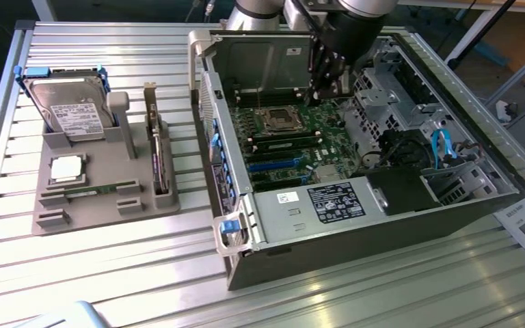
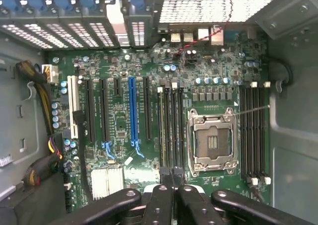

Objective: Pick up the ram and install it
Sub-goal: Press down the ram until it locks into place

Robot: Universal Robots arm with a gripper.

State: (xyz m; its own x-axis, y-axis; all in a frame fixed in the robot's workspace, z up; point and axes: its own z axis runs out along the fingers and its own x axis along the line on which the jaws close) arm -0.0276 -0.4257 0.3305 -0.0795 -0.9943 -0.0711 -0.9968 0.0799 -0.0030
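Observation:
A thin green stick that I take to be the ram (image 1: 109,188) lies flat in a slot of the grey holder (image 1: 98,205) at the exterior view's left. My gripper (image 1: 325,98) hangs inside the open computer case (image 1: 354,225), far from the holder. It points down at the motherboard (image 1: 290,147), well above it and off to the side of the empty processor socket (image 1: 276,117). In the wrist view my gripper (image 2: 171,187) is shut, its black fingers pressed together over the end of the dark memory slots (image 2: 170,130) beside the processor socket (image 2: 212,143). I make out nothing between the fingers.
The holder also carries a hard drive (image 1: 71,109), a square silver processor chip (image 1: 68,168) and an upright expansion card (image 1: 158,157). Drive cages, cables (image 1: 440,147) and a power supply (image 1: 335,201) crowd the case. A slatted metal table (image 1: 107,273) lies beneath everything.

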